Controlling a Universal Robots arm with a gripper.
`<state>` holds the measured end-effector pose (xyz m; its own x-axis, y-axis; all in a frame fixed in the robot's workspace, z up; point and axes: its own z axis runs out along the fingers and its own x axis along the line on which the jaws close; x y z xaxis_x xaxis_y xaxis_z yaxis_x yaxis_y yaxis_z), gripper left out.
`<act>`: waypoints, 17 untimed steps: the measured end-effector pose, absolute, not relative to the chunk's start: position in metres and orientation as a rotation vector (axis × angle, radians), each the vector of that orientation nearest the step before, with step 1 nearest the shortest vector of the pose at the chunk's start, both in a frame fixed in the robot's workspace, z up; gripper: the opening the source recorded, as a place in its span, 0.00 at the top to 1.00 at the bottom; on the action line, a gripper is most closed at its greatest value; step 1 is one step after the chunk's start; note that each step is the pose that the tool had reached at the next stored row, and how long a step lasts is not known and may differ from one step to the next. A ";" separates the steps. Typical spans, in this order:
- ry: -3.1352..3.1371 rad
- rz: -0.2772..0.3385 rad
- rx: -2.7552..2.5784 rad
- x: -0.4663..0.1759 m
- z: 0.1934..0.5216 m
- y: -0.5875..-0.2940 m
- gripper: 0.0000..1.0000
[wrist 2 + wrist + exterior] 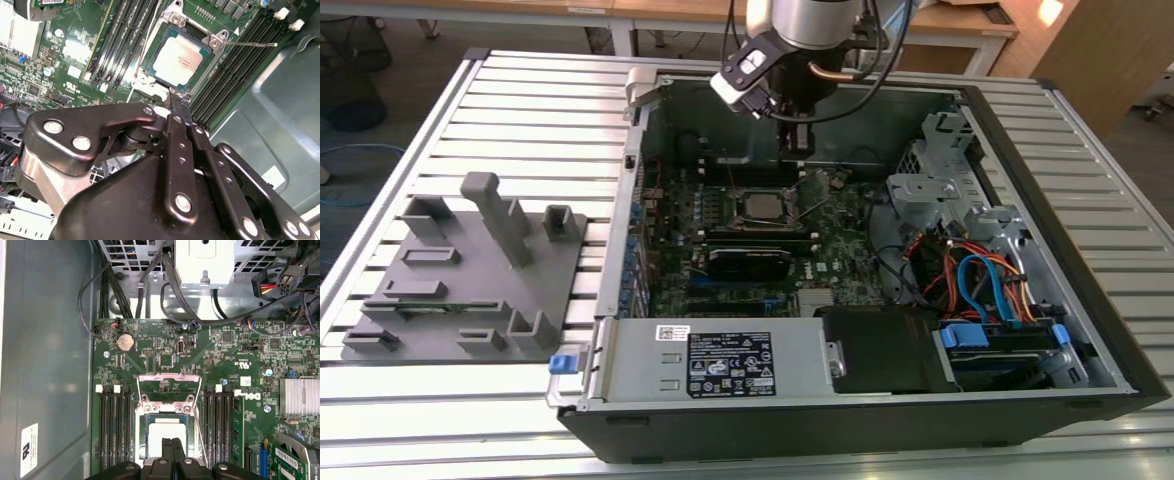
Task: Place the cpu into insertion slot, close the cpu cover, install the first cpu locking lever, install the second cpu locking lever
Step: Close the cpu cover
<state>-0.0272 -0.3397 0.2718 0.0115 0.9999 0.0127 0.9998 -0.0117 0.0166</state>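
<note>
here the gripper (172, 441), closed on nothing, hovers over one edge of the cpu (166, 429) in the insertion slot (142, 436).

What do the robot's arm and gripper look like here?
The arm ends in a silver-grey cylinder, with black cables and a white-and-black box beside it. The gripper is glossy black, with jointed link bars, silvery round pins and narrow fingers.

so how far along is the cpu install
Done: the cpu sits in the insertion slot. In hand: the shut pincer is by the slot's edge, holding nothing. Left: the cpu cover looks raised, not closed, and a locking lever sticks out free.
</note>
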 end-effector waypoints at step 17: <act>2.206 0.032 2.233 -0.026 0.274 -0.340 0.90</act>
